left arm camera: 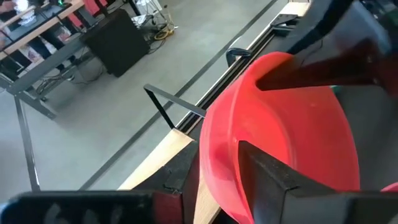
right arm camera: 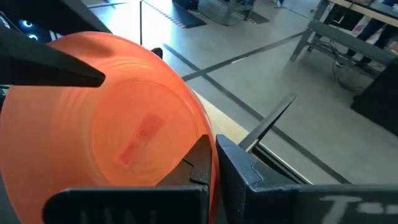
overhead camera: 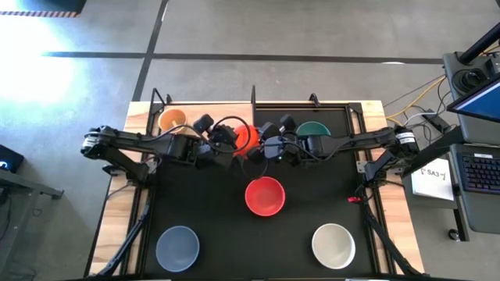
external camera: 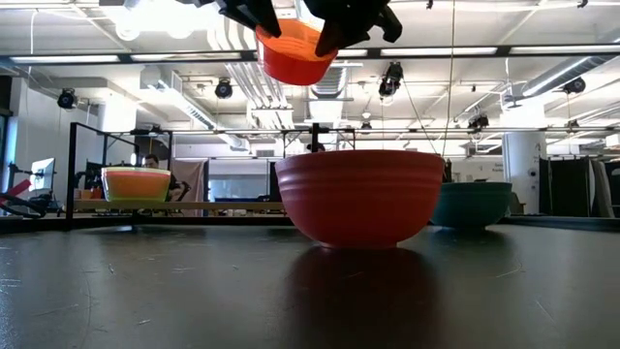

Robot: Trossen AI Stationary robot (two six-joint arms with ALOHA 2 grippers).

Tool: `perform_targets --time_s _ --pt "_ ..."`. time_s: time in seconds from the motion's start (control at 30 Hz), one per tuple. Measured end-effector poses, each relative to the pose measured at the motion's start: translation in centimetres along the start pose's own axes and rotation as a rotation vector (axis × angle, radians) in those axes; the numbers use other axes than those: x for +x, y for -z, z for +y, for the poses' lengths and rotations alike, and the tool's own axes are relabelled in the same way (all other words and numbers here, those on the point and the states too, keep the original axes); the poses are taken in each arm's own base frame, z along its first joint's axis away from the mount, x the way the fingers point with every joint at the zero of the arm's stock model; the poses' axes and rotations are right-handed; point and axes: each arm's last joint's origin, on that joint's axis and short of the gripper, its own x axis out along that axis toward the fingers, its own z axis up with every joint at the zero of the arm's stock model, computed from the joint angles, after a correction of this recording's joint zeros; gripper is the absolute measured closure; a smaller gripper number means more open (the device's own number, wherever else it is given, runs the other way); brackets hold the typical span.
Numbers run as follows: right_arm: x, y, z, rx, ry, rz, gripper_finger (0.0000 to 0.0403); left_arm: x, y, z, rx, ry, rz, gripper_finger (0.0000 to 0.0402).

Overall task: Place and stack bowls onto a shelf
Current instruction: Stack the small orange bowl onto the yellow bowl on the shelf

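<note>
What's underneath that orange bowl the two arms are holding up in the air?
Nothing touches it underneath. The orange-red bowl hangs above the shelf. In the low view, the larger red bowl stands on the mat below.

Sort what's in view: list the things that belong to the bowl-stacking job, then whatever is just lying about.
Job:
orange-red bowl, held aloft
left tool
right tool
red bowl
grey-blue bowl
white bowl
teal bowl
yellow bowl
shelf

Lying about:
laptop
paper sheet

A white paper sheet point(overhead camera: 437, 179) beside the desk's right edge bears short dark lettering. It seems to read "SA3". The right gripper also carries white lettering.
</note>
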Motion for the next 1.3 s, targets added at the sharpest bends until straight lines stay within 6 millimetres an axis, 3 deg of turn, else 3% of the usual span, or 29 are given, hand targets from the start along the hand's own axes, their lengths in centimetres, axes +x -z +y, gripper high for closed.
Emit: perform_targets --time_s 0.27,0.57,1.07,1.3 --pt "-0.1 -0.1 0.1 0.010 -0.092 0.021 0.0394 0.0 0.1 0.1 -0.009 -0.007 0.006 0.0394" --pt "-0.6 -0.4 -0.3 -0.019 -0.181 0.045 0.0383 0.1 0.5 0.0 -0.012 0.025 0.045 0.0400" --pt "-4.3 -2.8 -3.7 0.067 -0.594 0.100 0.0209 1.4 1.5 -1.1 0.035 0.123 0.163 0.0401" --pt "-7.1 -1.9 -6.8 0.050 -0.544 0.265 0.0184 0.5 3.1 1.2 0.101 0.060 0.336 0.0401"
